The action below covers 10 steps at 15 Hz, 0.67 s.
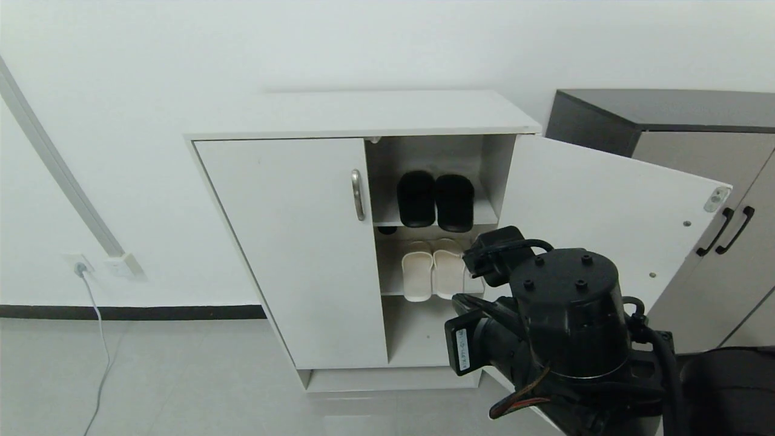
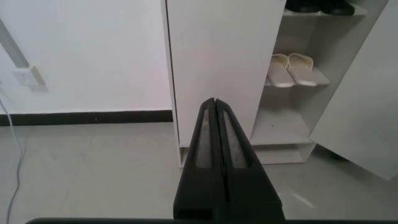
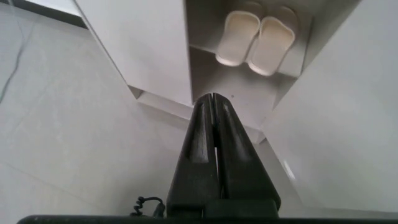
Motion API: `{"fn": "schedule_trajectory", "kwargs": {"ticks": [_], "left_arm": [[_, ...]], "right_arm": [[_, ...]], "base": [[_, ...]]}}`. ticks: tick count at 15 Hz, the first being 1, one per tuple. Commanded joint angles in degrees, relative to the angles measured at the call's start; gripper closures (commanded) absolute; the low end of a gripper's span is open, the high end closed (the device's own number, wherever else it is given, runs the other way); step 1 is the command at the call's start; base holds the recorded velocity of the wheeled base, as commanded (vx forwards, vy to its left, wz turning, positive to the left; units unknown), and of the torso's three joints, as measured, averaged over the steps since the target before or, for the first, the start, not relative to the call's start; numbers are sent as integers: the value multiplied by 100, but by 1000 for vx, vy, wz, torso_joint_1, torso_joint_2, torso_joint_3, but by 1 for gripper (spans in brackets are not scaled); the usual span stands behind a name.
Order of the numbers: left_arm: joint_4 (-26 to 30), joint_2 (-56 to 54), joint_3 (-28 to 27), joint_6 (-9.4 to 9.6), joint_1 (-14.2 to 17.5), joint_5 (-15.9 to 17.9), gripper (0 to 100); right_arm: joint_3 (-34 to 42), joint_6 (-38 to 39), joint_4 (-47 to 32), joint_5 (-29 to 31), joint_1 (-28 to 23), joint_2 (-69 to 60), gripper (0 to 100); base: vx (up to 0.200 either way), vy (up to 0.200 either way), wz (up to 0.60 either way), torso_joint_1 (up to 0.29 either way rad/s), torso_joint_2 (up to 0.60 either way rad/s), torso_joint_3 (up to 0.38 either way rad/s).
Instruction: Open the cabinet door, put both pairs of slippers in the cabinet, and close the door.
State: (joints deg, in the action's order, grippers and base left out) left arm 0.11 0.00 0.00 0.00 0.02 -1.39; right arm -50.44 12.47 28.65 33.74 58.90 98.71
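Observation:
The white cabinet stands against the wall with its right door swung open and its left door closed. A black pair of slippers sits on the upper shelf. A white pair of slippers sits on the middle shelf, also seen as white slippers and white slippers. My right arm is in front of the open door, low down. My right gripper is shut and holds nothing, pointing toward the bottom shelf. My left gripper is shut and empty, facing the closed door.
A grey cabinet with a dark top stands close behind the open door on the right. A wall socket with a cable is at the left. Bare tiled floor lies in front of the cabinet.

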Motion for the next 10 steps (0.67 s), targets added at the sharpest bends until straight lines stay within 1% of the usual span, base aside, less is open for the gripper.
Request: {"fn": "schedule_trajectory", "kwargs": {"ticks": [1,5,10], "left_arm": [[-2,0,0,-9,6,-2,100],[-2,0,0,0,6,-2,100],[-2,9,0,18,6,7,100]], "right_arm": [[0,1,18,1,-2,8,100],[0,1,36,1,-11,8,100],[17,10,36,1,-90,8,100]], "base": [[0,0,0,115,-466,-334],[0,0,0,148,-471,-327],[0,0,0,181,-492,-319]]}}
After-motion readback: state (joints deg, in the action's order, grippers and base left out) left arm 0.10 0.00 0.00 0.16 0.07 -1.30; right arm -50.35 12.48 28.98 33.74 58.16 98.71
